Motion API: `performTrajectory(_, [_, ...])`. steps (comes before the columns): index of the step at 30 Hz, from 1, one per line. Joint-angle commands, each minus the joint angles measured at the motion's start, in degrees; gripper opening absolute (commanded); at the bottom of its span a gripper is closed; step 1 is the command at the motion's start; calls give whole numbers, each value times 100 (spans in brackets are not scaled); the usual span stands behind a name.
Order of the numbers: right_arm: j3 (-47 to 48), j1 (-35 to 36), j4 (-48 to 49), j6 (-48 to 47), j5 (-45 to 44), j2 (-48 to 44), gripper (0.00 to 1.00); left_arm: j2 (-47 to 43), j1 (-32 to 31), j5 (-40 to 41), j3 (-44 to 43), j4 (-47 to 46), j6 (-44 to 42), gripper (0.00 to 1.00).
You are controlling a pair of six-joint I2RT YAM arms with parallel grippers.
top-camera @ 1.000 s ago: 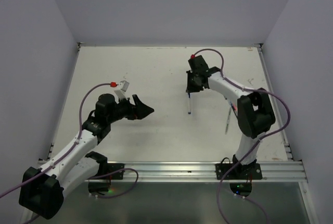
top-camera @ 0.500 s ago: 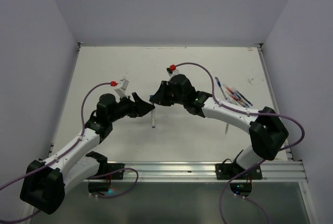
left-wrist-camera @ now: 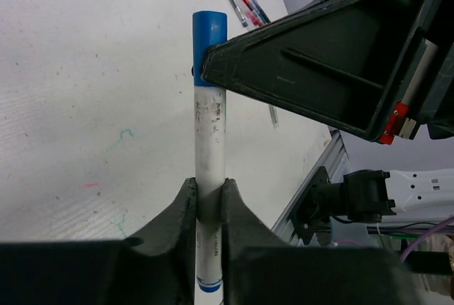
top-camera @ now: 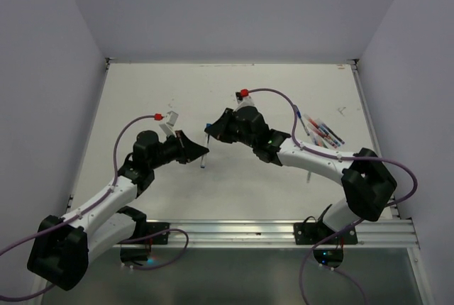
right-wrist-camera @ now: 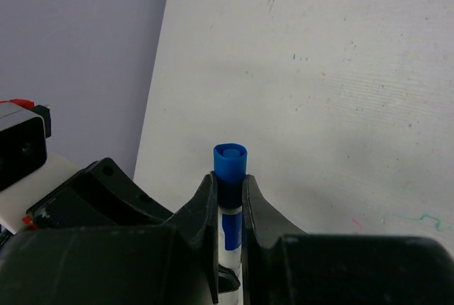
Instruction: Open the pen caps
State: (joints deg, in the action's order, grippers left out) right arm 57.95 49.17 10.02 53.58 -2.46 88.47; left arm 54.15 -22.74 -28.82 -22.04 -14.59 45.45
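Our left gripper [left-wrist-camera: 210, 191] pinches the pale pen barrel [left-wrist-camera: 211, 135] above the middle of the table [top-camera: 142, 99]. From overhead the pen runs near-to-far, blue pen cap [right-wrist-camera: 230, 159] farthest, clamped by our right gripper [right-wrist-camera: 228, 186], whose body partly hides it; loose pens [top-camera: 323, 132] lie near the right edge.

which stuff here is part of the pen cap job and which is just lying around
Job: blue cap, in right jaws; white pen barrel, in left jaws; pen pile, waiting.
Lying about: purple cables; ink marks.
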Motion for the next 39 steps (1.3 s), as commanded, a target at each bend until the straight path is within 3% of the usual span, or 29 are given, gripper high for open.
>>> performTrajectory(1, [40, 67, 641, 197, -159, -260, 0, 201, -37, -185, -37, -220, -150, 2])
performTrajectory(3, [84, 67, 615, 21, -71, -233, 2, 254, -37, -282, -90, -202, -238, 0])
performTrajectory(4, [172, 67, 467, -49, -71, -225, 19, 263, -37, -300, -116, -193, -265, 0])
performTrajectory(5, [251, 67, 326, -189, -79, -207, 26, 245, -37, -291, -142, -98, -343, 0])
performTrajectory(12, [656, 67, -237, -533, -97, -5, 37, 61, -37, -133, -213, 220, -520, 0])
performTrajectory(17, [805, 75, -343, -595, -53, 171, 25, -18, -37, -150, -239, 343, -599, 0])
performTrajectory(18, [831, 67, -369, -603, -53, 197, 9, -27, -37, -159, -256, 369, -608, 0])
performTrajectory(19, [858, 75, -413, -629, -36, 215, 0, -45, -37, -168, -248, 395, -642, 0])
performTrajectory(23, [850, 75, -519, -630, -71, 198, 0, -115, -37, 7, -362, 729, -818, 0])
performTrajectory(25, [744, 67, -431, -534, -53, 136, 0, -115, -37, 226, -432, 982, -924, 25])
performTrajectory(26, [691, 67, -396, -481, -36, 101, 0, -124, -37, 288, -424, 1019, -924, 50])
performTrajectory(28, [568, 67, -264, -376, -53, 22, 0, -141, -37, 316, -389, 967, -880, 63])
performTrajectory(30, [481, 67, -142, -314, -36, -40, 0, -115, -37, 254, -336, 827, -819, 66])
performTrajectory(34, [375, 67, 26, -164, -35, -110, 0, -19, -37, 131, -327, 747, -801, 64])
performTrajectory(36, [340, 67, 131, -120, 8, -128, 0, -10, -37, 122, -309, 703, -810, 52])
performTrajectory(37, [357, 67, 123, -85, 35, -102, 0, -18, -37, 105, -301, 677, -810, 35])
performTrajectory(39, [366, 67, 149, -67, 140, -66, 0, -27, -37, 52, -301, 581, -801, 21])
